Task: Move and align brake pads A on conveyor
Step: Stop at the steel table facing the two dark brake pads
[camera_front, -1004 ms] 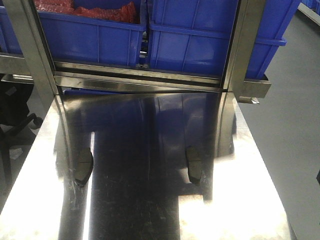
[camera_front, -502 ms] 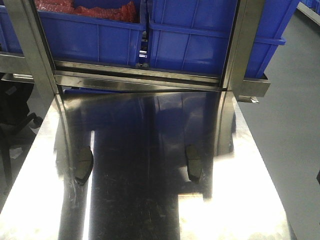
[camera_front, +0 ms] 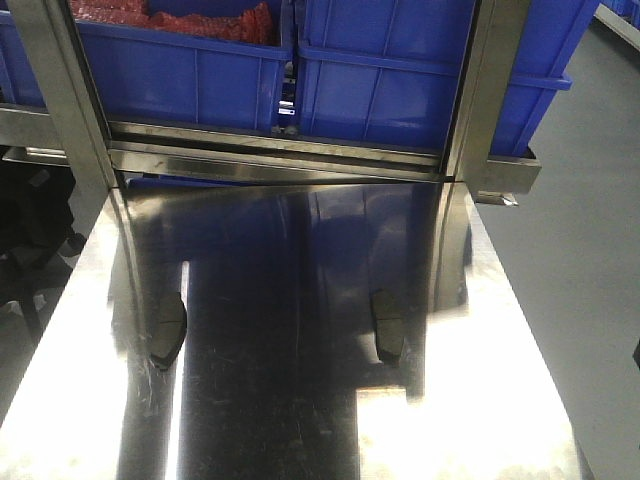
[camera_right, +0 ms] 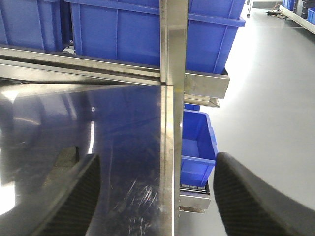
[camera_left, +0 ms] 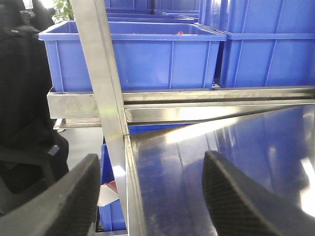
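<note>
Two brake pads A lie flat on the shiny steel tabletop (camera_front: 480, 400): one pad (camera_front: 168, 330) near the left side, the other pad (camera_front: 387, 325) right of centre. Both point lengthwise away from me. The conveyor is this tabletop. My left gripper (camera_left: 150, 169) is open over the table's left edge, with nothing between its fingers. My right gripper (camera_right: 156, 172) is open over the table's right edge, also with nothing in it. In the right wrist view a grey-brown pad (camera_right: 63, 158) shows just beyond the left finger (camera_right: 74, 196). Neither gripper shows in the front view.
Blue plastic bins (camera_front: 420, 80) stand on a steel rack behind the table, with upright steel posts (camera_front: 490, 90) at both rear corners. A small blue bin (camera_right: 197, 147) sits on a low steel shelf past the right edge. A black chair (camera_left: 24, 123) stands off the left side.
The front view has drifted slightly, so both pads sit a touch higher in the picture. The dark shapes at the left edge have shifted. The pads lie where they were on the table.
</note>
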`<state>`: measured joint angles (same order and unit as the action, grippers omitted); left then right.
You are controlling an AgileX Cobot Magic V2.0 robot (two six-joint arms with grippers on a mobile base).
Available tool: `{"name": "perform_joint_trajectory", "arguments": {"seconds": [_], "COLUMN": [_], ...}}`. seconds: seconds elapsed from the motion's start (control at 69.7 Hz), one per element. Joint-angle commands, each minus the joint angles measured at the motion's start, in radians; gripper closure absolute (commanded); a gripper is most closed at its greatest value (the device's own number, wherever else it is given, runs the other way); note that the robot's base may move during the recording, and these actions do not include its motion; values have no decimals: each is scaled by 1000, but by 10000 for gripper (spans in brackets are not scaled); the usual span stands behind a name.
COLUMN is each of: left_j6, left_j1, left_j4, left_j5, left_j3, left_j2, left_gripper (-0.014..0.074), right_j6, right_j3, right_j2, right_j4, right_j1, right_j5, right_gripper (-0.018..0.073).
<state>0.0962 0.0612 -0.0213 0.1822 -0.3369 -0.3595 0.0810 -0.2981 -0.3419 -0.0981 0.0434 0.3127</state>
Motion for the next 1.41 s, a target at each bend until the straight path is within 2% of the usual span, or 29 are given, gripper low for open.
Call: {"name": "perform_joint_trajectory", "arguments": {"seconds": [0.0,0.861,1.076,1.219,1.392], "left_j6": [-3,-4,-42,-40,-40], "left_j1": [1,1,1,1,1], "left_j4": [0,-1,-37,-68,-83], "left_j5": [-75,-79,-69,45,165], "left_j3": [-27,-27,-34,-122,-293], "left_j2": [-12,-12,-13,-67,-242], "left_gripper": [148,148,148,148,146], "right_j6": [7,7,7,7,7], "right_j3": [-28,-28,-28,-28,-28], "right_j2": [-9,-9,-9,-9,-9], "right_j4": [2,2,2,2,2], "right_j1": [-1,-1,-1,-1,-1], "right_j5": [-71,-70,-70,-70,-70], "right_gripper": [90,90,90,90,90]}}
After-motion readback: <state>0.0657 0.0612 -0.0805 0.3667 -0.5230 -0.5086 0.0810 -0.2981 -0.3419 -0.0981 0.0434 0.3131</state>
